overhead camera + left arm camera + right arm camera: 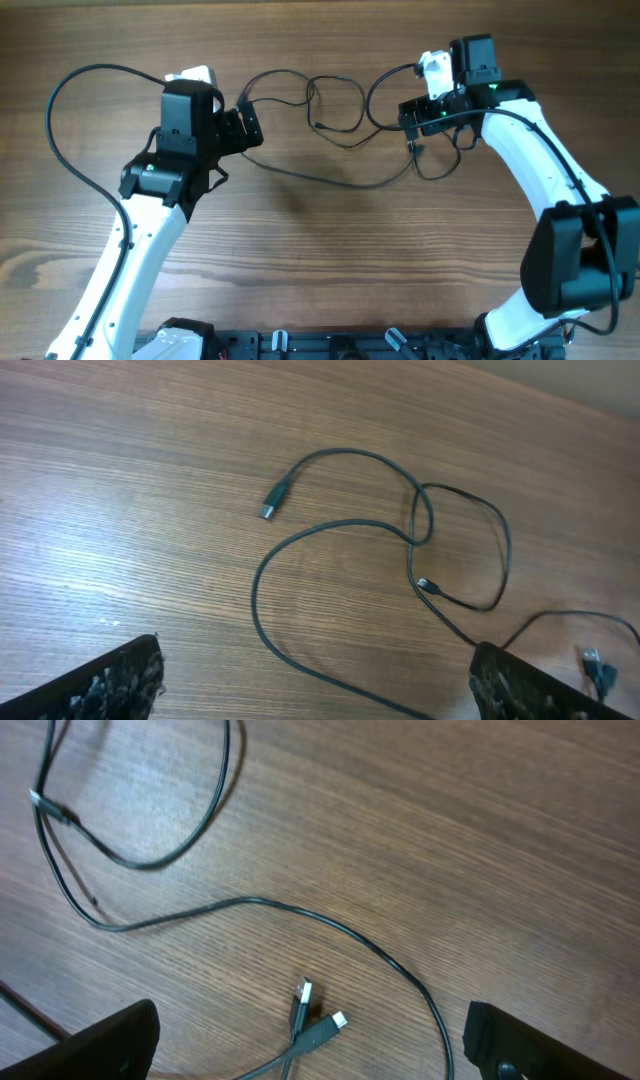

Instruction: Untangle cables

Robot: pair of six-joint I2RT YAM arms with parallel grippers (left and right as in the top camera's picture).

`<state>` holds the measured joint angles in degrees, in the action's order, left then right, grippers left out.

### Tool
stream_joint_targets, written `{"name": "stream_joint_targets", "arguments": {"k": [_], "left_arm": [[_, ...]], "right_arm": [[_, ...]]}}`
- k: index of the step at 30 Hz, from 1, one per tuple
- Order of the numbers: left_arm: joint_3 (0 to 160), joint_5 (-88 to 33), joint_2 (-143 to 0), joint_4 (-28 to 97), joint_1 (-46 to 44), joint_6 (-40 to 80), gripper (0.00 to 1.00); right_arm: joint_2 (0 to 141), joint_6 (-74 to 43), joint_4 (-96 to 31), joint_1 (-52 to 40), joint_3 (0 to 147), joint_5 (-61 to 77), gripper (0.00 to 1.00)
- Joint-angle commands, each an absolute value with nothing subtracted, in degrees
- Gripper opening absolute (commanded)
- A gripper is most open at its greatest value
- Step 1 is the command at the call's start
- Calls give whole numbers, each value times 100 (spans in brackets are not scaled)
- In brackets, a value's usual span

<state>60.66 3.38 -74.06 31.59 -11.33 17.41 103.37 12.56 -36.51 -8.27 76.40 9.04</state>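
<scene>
The cables are thin black cords lying in crossed loops on the wooden table between my two grippers. In the left wrist view a loop crosses over itself, with a plug at one loose end and a small connector inside the loop. My left gripper is open, with one strand running on the table between its fingers. My right gripper is open just above two plug ends lying side by side. It touches neither plug.
The thicker black wire of the left arm arcs over the table's far left. The arm bases and a black rail sit at the near edge. The wooden table is bare wood nearer the front.
</scene>
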Motion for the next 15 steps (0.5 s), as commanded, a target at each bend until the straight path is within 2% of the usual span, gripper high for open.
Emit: {"name": "stream_joint_targets", "arguments": {"k": [1, 4, 9, 15], "left_arm": [[6031, -180, -7443, 3153, -1111, 1369, 100], [6031, -384, -7454, 3153, -1111, 1168, 100], [6031, -1400, -7760, 3153, -1111, -311, 100], [6031, -1518, -8265, 3068, -1111, -432, 100]], "right_arm": [[10698, 1649, -3336, -801, 7627, 1131, 100], [10925, 1629, -3100, -670, 7675, 1216, 100], [11157, 1702, -2982, -399, 7693, 1496, 100], [11618, 1772, -2733, -388, 7693, 1612, 100]]}}
